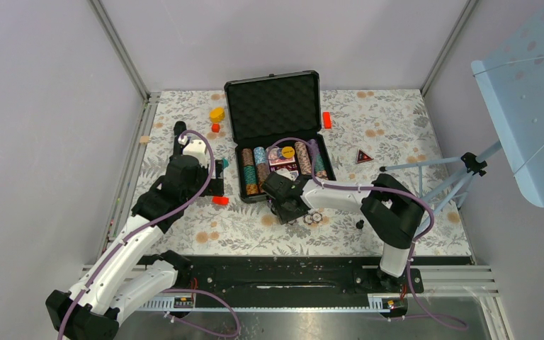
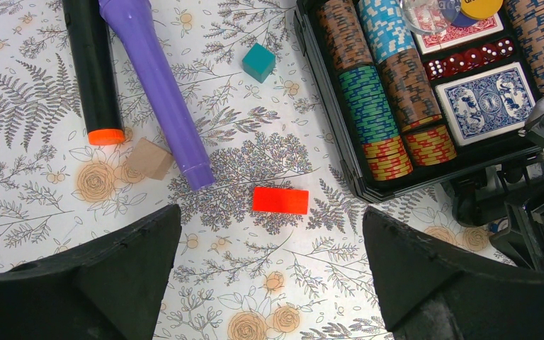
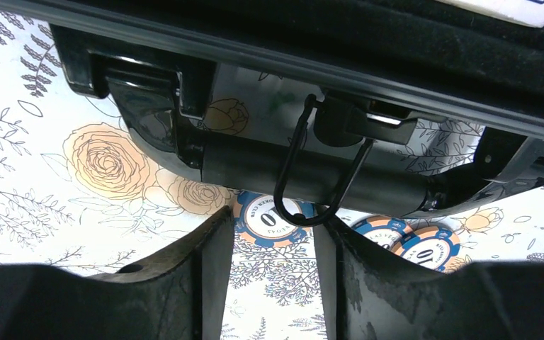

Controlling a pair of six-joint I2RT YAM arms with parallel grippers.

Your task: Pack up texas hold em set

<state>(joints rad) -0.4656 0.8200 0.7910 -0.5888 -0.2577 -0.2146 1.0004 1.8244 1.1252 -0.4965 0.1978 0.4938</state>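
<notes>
We see the floral-patterned worktop carrying the black rectangular hard case, which lies open at the middle back with its egg-crate foam lid tipped away from the arms. In its tray, rows of multicoloured striped poker chips stand on edge beside the blue-backed card deck. The left jaws hang wide apart over the worktop left of the case, holding nothing. The right jaws sit low at the case's near wall, by its black handle. They stand narrowly apart, with a loose blue-and-orange poker chip flat on the worktop between them; we cannot tell whether they press it. Two more such chips lie just beside it. A small red rectangular block lies below the left jaws' gap.
</notes>
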